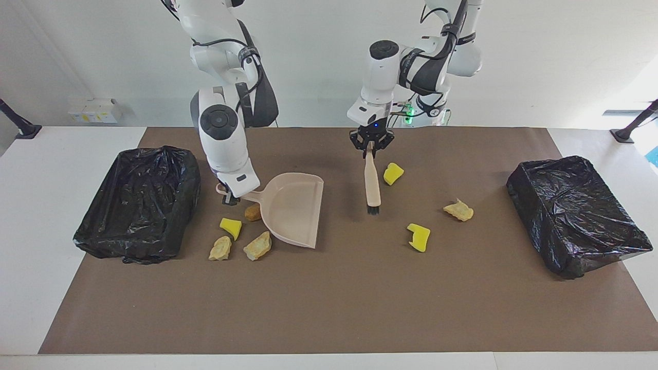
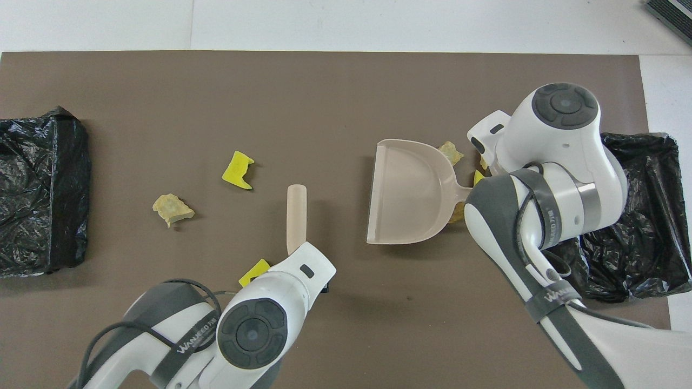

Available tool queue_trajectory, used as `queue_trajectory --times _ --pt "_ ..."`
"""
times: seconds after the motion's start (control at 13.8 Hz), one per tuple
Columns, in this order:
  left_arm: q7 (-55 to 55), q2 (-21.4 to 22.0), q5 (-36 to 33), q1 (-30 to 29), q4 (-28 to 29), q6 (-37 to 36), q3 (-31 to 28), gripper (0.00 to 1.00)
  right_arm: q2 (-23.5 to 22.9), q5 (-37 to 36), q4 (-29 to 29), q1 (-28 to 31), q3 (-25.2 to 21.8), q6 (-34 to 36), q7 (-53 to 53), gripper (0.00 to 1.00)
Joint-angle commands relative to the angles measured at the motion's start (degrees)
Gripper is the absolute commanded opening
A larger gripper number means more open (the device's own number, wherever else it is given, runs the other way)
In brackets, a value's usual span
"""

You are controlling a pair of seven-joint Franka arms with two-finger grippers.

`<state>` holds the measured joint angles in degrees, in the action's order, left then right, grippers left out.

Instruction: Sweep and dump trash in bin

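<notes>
Looking at the trash, I count seven bits: yellow sponge wedges, pale lumpy chunks and an orange-brown bun, four clustered at centre-left of the facing frame, three at centre-right. My right gripper has its jaws clamped on the handle of the smooth beige dustpan, tilted just beside the cluster. My left gripper grips a wooden-handled brush, bristles down over the brown mat on the worktop. Crinkled black-bagged bins sit at both edges; contents unclear.
</notes>
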<state>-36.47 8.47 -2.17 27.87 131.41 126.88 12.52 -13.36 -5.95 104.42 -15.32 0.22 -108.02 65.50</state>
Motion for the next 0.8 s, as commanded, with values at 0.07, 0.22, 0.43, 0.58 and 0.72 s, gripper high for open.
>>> queue_trajectory --times 0.07,0.22,0.43,0.58,0.72 --pt "3.58 0.24 -0.65 -1.42 0.52 -2.6 0.4 0.0 1.32 -0.91 5.43 -4.45 0.3 -5.01 -2.48 0.0" --pt "12.06 -0.72 -0.65 -6.66 0.17 -1.9 0.4 0.0 1.06 -0.47 5.7 -6.46 0.31 -6.5 -2.92 0.0" --pt "25.81 -3.44 -0.12 -14.23 -1.93 -0.5 0.4 0.0 0.09 -0.56 6.58 -8.58 0.3 -7.81 -8.11 0.0" --pt "32.21 -8.18 -0.12 -17.4 -8.32 -0.57 0.4 0.0 0.0 -0.64 6.58 -8.58 0.3 -7.82 -8.11 0.0" --pt "38.89 -11.96 -0.64 -20.92 -13.52 -0.32 0.4 0.0 0.0 -0.64 6.58 -8.58 0.3 -7.91 -8.2 0.0"
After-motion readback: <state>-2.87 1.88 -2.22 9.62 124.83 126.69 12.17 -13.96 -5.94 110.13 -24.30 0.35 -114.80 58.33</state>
